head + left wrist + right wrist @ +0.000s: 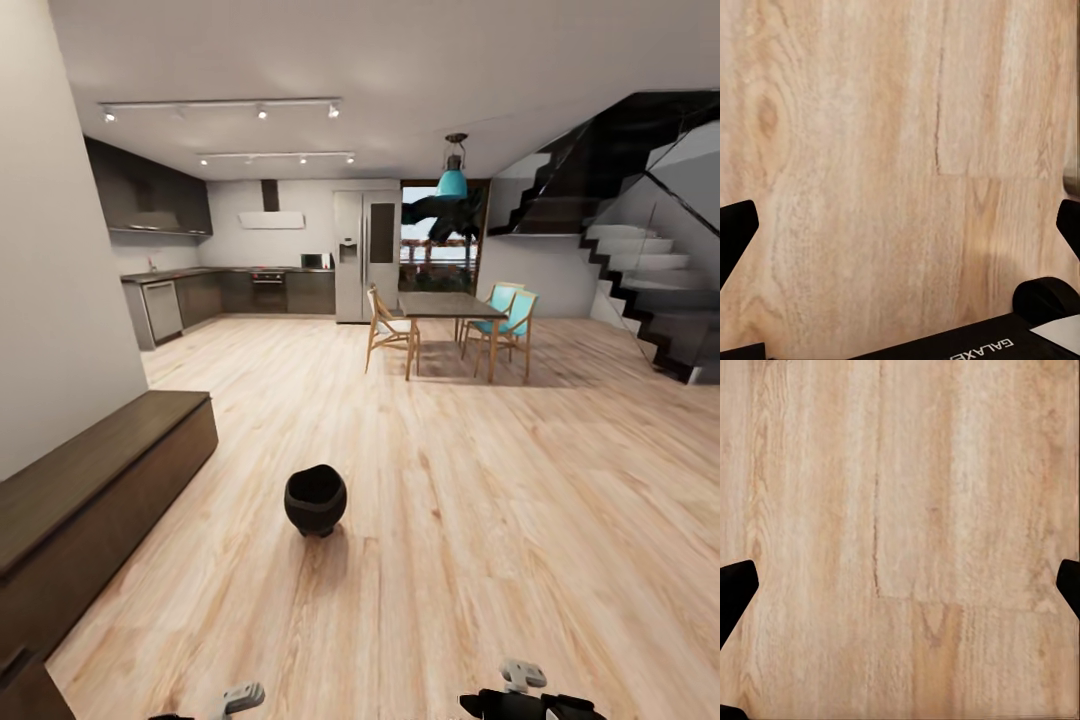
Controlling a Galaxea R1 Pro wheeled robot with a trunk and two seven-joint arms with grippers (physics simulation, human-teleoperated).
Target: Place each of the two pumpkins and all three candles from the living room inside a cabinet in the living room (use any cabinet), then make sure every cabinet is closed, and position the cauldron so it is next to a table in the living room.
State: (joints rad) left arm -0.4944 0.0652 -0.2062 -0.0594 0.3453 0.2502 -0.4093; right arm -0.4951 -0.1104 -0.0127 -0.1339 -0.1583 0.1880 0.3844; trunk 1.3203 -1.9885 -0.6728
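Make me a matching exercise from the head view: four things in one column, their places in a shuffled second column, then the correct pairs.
Things
1. cauldron
2. cabinet
3. dining table
4. refrigerator

Places
A. against the far kitchen wall, beside the dark counters
B. along the wall at the robot's left
C. alone on the plank floor, straight ahead of the robot
D. under the teal pendant lamp, with chairs around it

Pairs: 1-C, 2-B, 3-D, 4-A
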